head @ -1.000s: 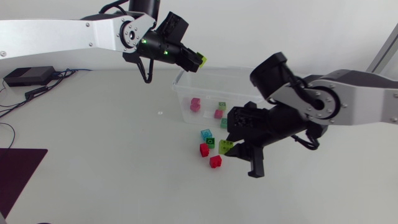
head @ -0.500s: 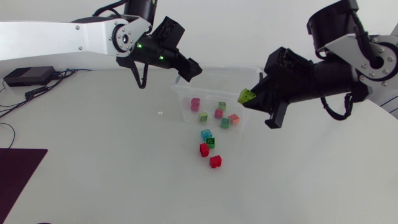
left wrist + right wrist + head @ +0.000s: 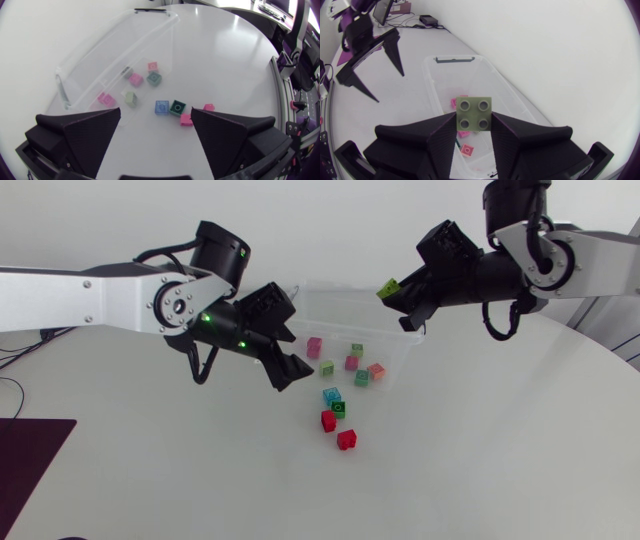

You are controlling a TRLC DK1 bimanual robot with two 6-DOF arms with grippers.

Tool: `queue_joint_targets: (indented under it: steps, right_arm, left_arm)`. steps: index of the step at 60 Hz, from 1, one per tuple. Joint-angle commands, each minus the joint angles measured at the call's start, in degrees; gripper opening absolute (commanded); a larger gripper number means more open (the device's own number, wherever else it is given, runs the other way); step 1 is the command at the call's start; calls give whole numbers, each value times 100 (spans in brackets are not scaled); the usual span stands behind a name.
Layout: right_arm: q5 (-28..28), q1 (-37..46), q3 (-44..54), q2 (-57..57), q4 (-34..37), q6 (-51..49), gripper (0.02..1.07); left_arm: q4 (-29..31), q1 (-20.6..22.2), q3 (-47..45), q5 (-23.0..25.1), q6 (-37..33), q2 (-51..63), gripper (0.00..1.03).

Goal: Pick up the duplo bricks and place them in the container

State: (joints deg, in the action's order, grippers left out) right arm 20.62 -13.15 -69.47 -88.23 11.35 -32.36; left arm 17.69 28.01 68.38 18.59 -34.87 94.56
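A clear plastic container [image 3: 345, 298] stands mid-table with several pink, green and orange bricks inside. Just in front of it lie a blue brick [image 3: 331, 395], a dark green brick [image 3: 339, 409] and two red bricks [image 3: 328, 421] [image 3: 346, 440]. My right gripper [image 3: 398, 300] hangs above the container's far right corner, shut on a lime brick [image 3: 388, 288] [image 3: 474, 114]. My left gripper [image 3: 296, 373] [image 3: 156, 130] hovers open and holds nothing beside the container's front left corner; ahead of it lie the blue brick [image 3: 161, 107] and the dark green brick [image 3: 177, 107].
A dark purple mat [image 3: 30, 450] lies at the table's left front edge. A black box with cables [image 3: 45, 302] sits at the far left. The container [image 3: 470, 75] is below the right gripper, with my left arm's fingers [image 3: 394, 47] beyond it.
My left gripper let a lime brick go into the container, opened, and dropped to its front left corner. My right gripper lifted a lime brick off the table and carried it above the container.
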Motion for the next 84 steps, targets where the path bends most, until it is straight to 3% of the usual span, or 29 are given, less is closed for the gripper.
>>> queue_joint_targets:
  steps: [1,9,12,16,20,22,33,52,59,70,80,84]
  right_arm:
    - [-93,14,-251,-362,-248,344,20]
    - [-366,-30,-515,-837,-538,546,20]
    - [-463,-21,-647,-1021,-591,626,26]
    - [-568,-21,-866,-1302,-582,687,55]
    - [-709,-12,-989,-1478,-591,705,97]
    - [-717,-4,-998,-1487,-599,757,102]
    - [-717,5,-594,-1092,-722,810,102]
    - [-665,-48,795,77,-863,837,102]
    - [-630,-109,1366,605,-863,854,102]
    - [-586,-171,2166,1598,-810,766,102]
    - [-489,-4,2526,2556,-722,705,102]
    - [-383,93,2605,2978,-538,705,102]
  left_arm:
    - [15,187,-185,66,-310,203,98]
    - [24,460,-202,57,-441,528,98]
    - [41,583,-202,40,-512,633,98]
    - [112,723,-185,-13,-635,774,98]
    - [147,855,-123,-207,-696,932,98]
    - [147,890,-70,-286,-714,1011,98]
    - [542,996,378,-725,-811,1451,96]
    - [1070,1101,1072,-1094,-696,2119,91]
    - [1280,1119,1327,-1200,-582,2339,84]
    - [1307,1145,1494,-1332,-459,2523,81]
    - [1333,1154,1573,-1376,-380,2637,62]
    - [1342,1180,1582,-1384,-336,2708,48]
